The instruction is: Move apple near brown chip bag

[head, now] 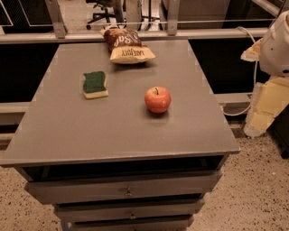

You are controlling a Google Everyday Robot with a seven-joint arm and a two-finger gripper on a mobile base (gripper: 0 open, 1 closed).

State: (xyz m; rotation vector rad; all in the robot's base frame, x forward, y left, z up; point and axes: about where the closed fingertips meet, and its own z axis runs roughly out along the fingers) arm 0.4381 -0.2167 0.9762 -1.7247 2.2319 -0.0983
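Can't read grip state on gripper (265, 106): pale yellowish block hanging off the table's right side, at 3 o'clock from table centre, below white rounded arm housing (275, 43). Clear of the tabletop, well apart from everything on it.

Nearest, at 6 o'clock: stacked drawers (126, 191) under the top, small knobs centred on the fronts, dark gap above the uppermost front. Speckled floor (253, 189) either side.

Grey table (67, 131), bare across the near half.

Next back, apple (157, 99): just right of table centre, roughly 3 o'clock. Upright, stem up, red-orange, resting on the surface, nothing touching it.

At 9 o'clock from apple, slightly farther back: sponge (95, 84), green face up, yellow layer below, lying flat left of centre. Well apart from apple.

Farther, at 11 o'clock from apple and 12 o'clock from table centre: brown chip bag (128, 46), lying flat at the far edge, tan band end toward the near side, dark brown end pointing away. Well apart from apple, sponge in between on the left.

Behind the table: grey horizontal rail (212, 33) with uprights. White cable (246, 106) looping down at 2 o'clock. Farthest, 12 o'clock: office chair base (101, 11) on light floor.
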